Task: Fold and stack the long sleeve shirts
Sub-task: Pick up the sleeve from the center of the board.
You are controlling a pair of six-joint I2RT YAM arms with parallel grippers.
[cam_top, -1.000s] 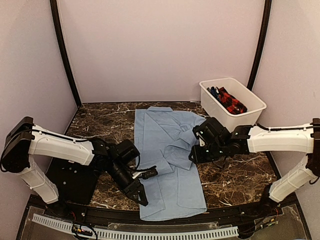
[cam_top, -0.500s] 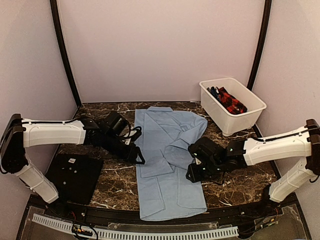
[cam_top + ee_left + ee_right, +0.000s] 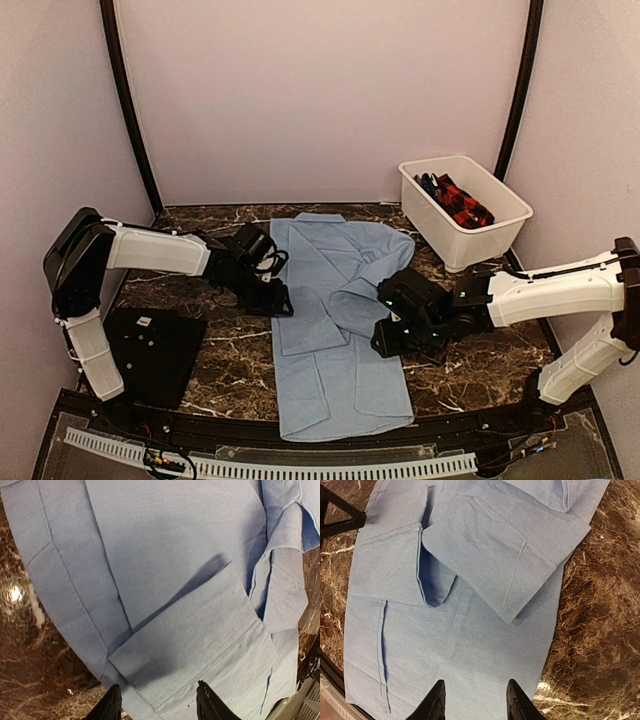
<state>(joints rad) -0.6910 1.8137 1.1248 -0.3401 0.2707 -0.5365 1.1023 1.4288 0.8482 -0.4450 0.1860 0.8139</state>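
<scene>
Light-blue cloth fills the middle of the marble table: the long sleeve shirt being folded lies flat, its long axis running from the collar at the far end to the hem at the near edge. Both sleeves are turned in across the body, the left cuff and the right cuff resting on top of it.

The shirt sits between the two arms at about mid-length. The left gripper hangs over its left edge and the right gripper over its right edge. Each wrist view shows the fingers spread apart with cloth below and nothing between them, so neither holds anything. The shirt's body lies inward from each gripper and the hem lies toward the arms' bases. A fold across the length would likely need each arm to take its own side.

The white bin stands well apart at the far right. It holds a red-black checked shirt and a dark blue one, both bunched and largely hidden by its wall. A black mat lies at the near left.

No buttons or pocket can be made out, so which face is up is unclear. Whether the hem overhangs the table edge is hard to judge. The rear parts of the fingers are cut off at the bottom of both wrist views.
</scene>
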